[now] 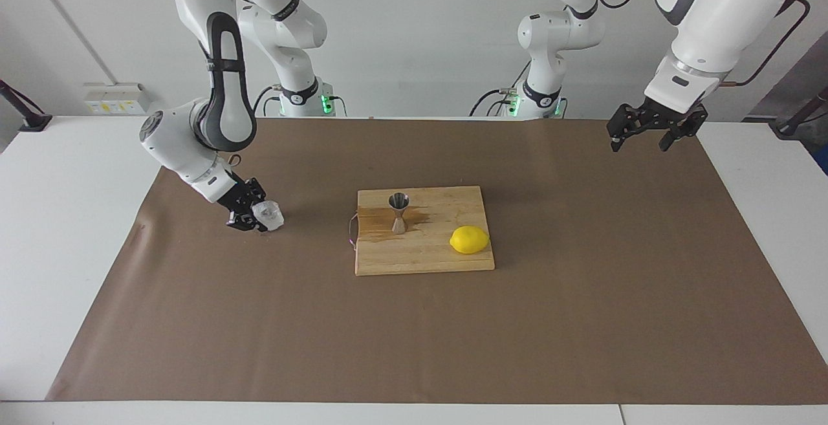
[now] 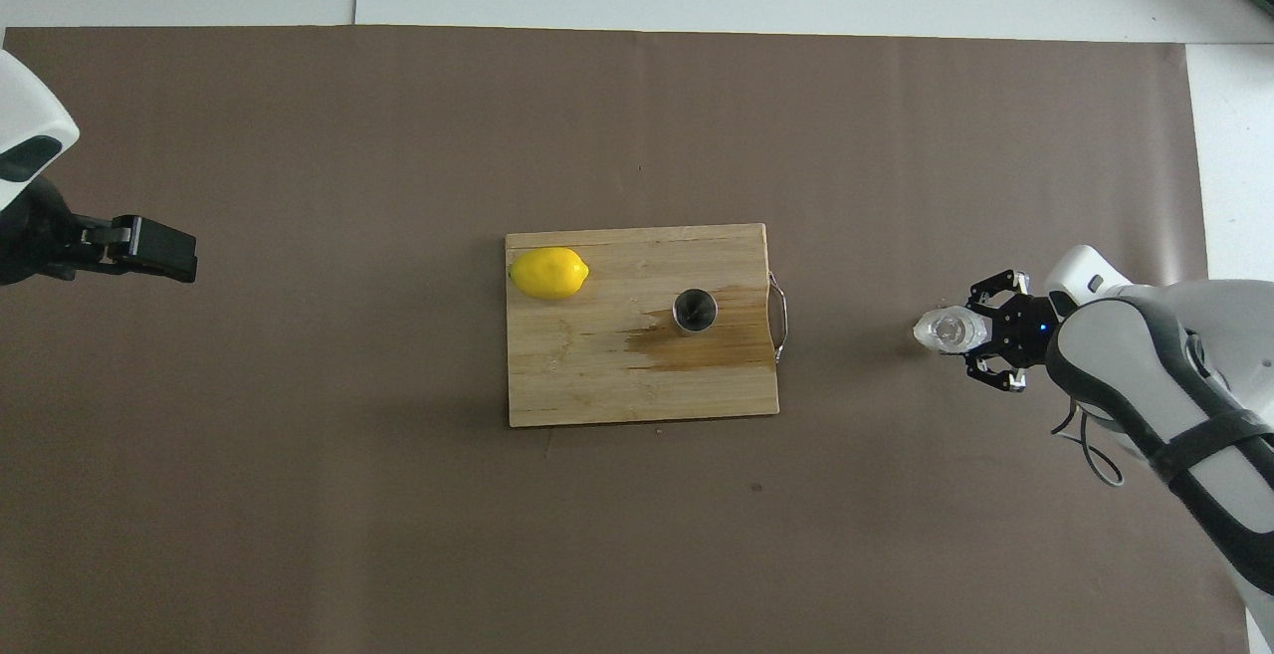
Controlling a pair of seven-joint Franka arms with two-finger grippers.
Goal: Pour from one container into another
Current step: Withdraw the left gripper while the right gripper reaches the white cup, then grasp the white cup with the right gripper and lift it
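The clear faceted cup point(image 1: 269, 216) sits on the brown mat toward the right arm's end of the table, well apart from the board; it also shows in the overhead view point(image 2: 944, 330). My right gripper point(image 1: 252, 213) is low at the cup, its fingers half open on either side of it and closing on it point(image 2: 977, 332). The steel jigger point(image 1: 398, 212) stands upright on the wooden cutting board point(image 1: 420, 260), and shows from above point(image 2: 695, 310). My left gripper point(image 1: 652, 135) hangs open and empty in the air over the mat's edge at the left arm's end point(image 2: 159, 251).
A yellow lemon point(image 1: 469, 239) lies on the board beside the jigger, toward the left arm's end point(image 2: 549, 273). A dark wet stain spreads on the board point(image 2: 597, 375) around the jigger. The board has a metal handle point(image 2: 779, 321) on the edge facing the cup.
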